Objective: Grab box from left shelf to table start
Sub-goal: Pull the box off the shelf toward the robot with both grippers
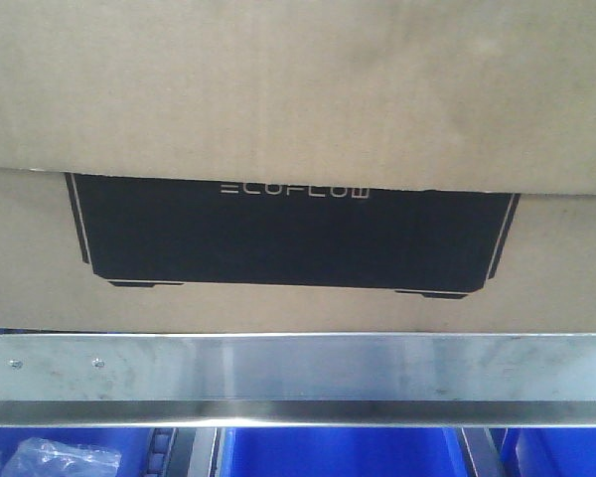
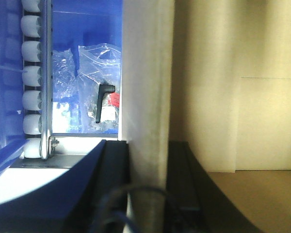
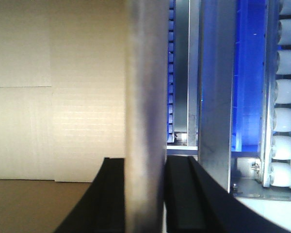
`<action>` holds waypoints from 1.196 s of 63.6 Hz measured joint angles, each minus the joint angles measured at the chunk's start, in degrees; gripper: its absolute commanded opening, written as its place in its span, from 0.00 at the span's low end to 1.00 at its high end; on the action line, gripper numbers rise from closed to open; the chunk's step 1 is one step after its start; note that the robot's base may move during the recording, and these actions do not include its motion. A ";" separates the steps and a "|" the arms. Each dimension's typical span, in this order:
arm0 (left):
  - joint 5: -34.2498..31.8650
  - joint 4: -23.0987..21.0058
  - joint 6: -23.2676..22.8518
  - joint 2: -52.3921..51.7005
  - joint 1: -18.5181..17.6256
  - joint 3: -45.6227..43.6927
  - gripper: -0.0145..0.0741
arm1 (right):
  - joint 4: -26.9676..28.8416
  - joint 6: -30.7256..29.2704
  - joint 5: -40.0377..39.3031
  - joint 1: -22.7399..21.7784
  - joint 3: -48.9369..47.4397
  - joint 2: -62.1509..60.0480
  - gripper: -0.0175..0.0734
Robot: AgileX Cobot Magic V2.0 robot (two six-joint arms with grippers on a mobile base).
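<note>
ECOFLOW carton (image 1: 298, 149) sits on left shelf above steel rail (image 1: 298, 366). Left claw (image 2: 148, 194) and right claw (image 3: 145, 194) each straddle a vertical edge; grip state cannot tell. Step: securing. Next: level outward pull.

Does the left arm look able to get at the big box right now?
Probably yes. The left gripper sits close beside the box, its fingers either side of a pale edge, with nothing between. Whether that edge is box or shelf rail, I cannot tell.
</note>
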 measured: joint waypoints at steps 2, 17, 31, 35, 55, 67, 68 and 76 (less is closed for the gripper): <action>0.00 0.00 0.00 0.00 0.00 0.00 0.15 | 0.00 0.00 0.00 0.00 0.00 0.00 0.25; 0.00 0.00 0.00 0.00 0.00 0.00 0.15 | 0.00 0.00 0.00 0.00 0.00 0.00 0.25; 0.00 -0.57 0.00 0.00 0.00 0.00 0.15 | 0.00 0.00 0.00 0.00 0.00 0.00 0.25; 0.00 -0.75 0.00 0.00 0.00 0.00 0.15 | 0.00 0.00 0.00 0.00 -0.11 0.00 0.25; 0.02 -1.60 -0.20 -4.44 0.00 0.35 0.15 | -0.45 0.00 1.48 0.00 -0.70 -4.30 0.25; 0.12 -2.19 -0.33 -8.35 0.00 0.35 0.15 | -0.45 0.12 3.12 0.00 -0.82 -9.07 0.25; 0.12 -2.26 -0.33 -8.63 0.00 0.35 0.15 | -0.45 0.12 3.12 0.00 -0.94 -9.46 0.25; 0.12 -2.75 -0.33 -9.94 0.00 0.47 0.15 | -0.60 0.12 4.61 0.03 -0.94 -11.20 0.25</action>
